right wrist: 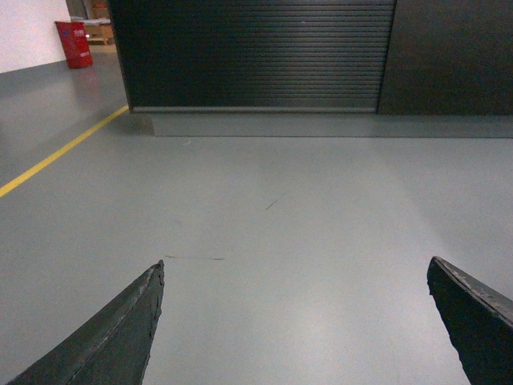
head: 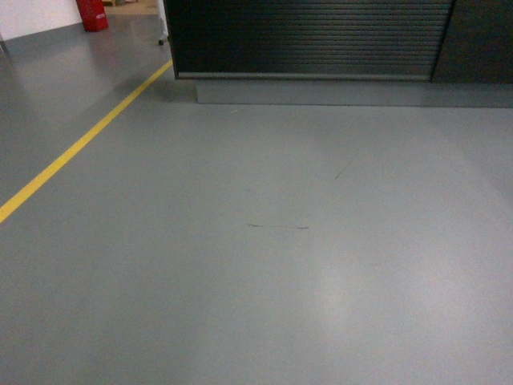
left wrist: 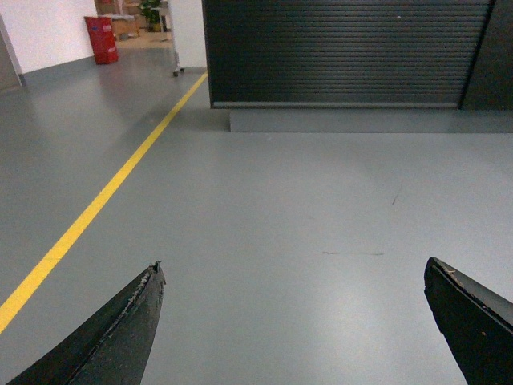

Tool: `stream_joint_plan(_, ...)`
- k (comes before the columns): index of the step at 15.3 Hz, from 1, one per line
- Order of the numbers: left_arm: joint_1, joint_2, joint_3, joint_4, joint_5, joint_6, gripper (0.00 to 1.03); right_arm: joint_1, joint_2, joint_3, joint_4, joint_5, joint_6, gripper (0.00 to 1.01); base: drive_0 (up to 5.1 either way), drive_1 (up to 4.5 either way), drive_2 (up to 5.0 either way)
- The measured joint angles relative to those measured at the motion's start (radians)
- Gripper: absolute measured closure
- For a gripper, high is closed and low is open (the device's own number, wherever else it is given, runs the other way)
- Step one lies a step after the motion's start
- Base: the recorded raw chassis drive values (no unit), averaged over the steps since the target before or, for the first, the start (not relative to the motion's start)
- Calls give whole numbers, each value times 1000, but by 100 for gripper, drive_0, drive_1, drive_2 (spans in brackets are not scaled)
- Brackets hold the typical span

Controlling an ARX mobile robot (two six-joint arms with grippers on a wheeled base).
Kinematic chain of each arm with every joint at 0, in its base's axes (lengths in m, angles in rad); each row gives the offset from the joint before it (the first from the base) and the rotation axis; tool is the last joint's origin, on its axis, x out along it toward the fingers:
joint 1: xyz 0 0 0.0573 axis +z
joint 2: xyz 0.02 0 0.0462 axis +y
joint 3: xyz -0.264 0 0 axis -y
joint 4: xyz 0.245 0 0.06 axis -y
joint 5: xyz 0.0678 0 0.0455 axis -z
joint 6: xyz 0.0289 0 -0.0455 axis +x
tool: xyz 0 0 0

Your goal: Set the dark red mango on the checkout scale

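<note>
Left hand [left wrist: 292, 321] spread wide, empty, right hand [right wrist: 295, 321] likewise, ribbed black checkout [head: 313, 38] ahead

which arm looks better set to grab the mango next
Neither yet. No mango or scale shows in any view. Left gripper and right gripper both hang open and empty over grey floor, facing the checkout.

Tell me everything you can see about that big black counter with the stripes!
Only the front of the counter shows. It is black, with thin ribs running sideways across it like a shutter. A smooth dark panel joins it on the right. It stands upright on a low grey plinth set on the grey floor. Its top is out of view, so nothing on it can be seen. Nothing touches its front.
</note>
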Motion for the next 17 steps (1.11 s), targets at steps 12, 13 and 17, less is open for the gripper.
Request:
stream_joint_plan(12,0,0,0,0,0,0,5,0,0,0,0,0,0,3,0,0,0)
stream_joint_plan(13,0,0,0,0,0,0,5,0,0,0,0,0,0,3,0,0,0)
stream_joint_plan(17,0,0,0,0,0,0,5,0,0,0,0,0,0,3,0,0,0)
